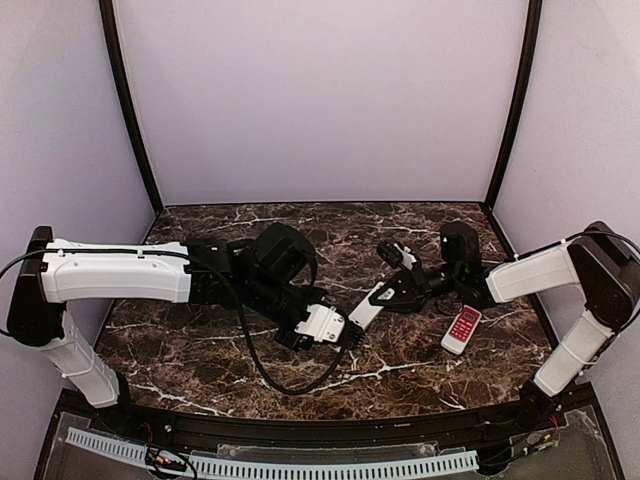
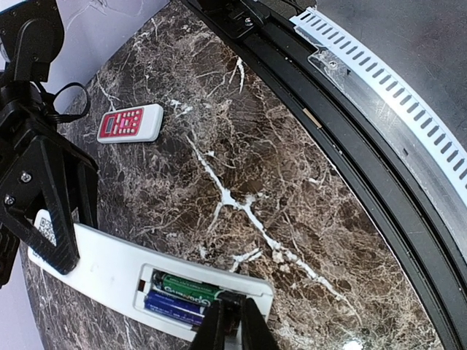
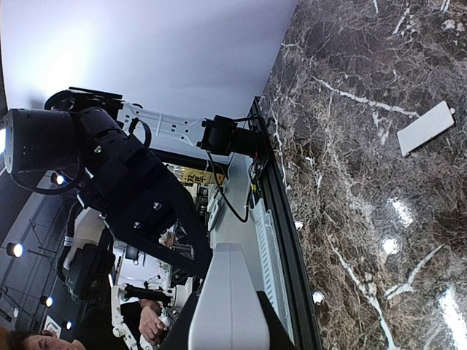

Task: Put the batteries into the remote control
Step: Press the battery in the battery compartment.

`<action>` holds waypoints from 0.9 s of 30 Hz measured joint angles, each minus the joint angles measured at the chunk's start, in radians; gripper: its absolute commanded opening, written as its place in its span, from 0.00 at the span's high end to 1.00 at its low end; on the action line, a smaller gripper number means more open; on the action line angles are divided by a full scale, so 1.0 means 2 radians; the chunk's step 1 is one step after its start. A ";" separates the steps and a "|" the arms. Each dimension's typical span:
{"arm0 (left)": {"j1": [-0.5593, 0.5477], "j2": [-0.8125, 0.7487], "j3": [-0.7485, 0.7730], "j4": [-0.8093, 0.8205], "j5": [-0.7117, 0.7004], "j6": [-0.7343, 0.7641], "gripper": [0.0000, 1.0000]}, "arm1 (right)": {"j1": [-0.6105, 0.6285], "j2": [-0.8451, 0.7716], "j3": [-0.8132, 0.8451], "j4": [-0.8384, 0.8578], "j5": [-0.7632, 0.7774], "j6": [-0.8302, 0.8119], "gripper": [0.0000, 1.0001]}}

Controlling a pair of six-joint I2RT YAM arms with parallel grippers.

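Note:
The long white remote control lies face down with its battery bay open. A green battery and a blue battery lie side by side in the bay. My left gripper has its fingers almost together, with the tips at the bay's end against the green battery. My right gripper is shut on the remote, and one of its black fingers clamps the far end. In the top view the remote sits between the left gripper and the right gripper.
A shorter red-and-white remote lies right of centre and also shows in the left wrist view. A small white rectangular cover lies on the marble. The table's black front rail runs close by.

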 measured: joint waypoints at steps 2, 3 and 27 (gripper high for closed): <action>-0.001 0.003 0.000 -0.002 -0.004 0.000 0.93 | 0.000 0.000 0.000 0.000 0.001 0.001 1.00; -0.001 0.003 0.000 -0.002 -0.004 0.000 0.93 | 0.000 0.001 0.000 0.000 0.001 0.002 1.00; -0.010 0.041 0.033 -0.035 -0.039 -0.001 0.93 | 0.000 0.017 -0.019 0.037 0.016 0.035 1.00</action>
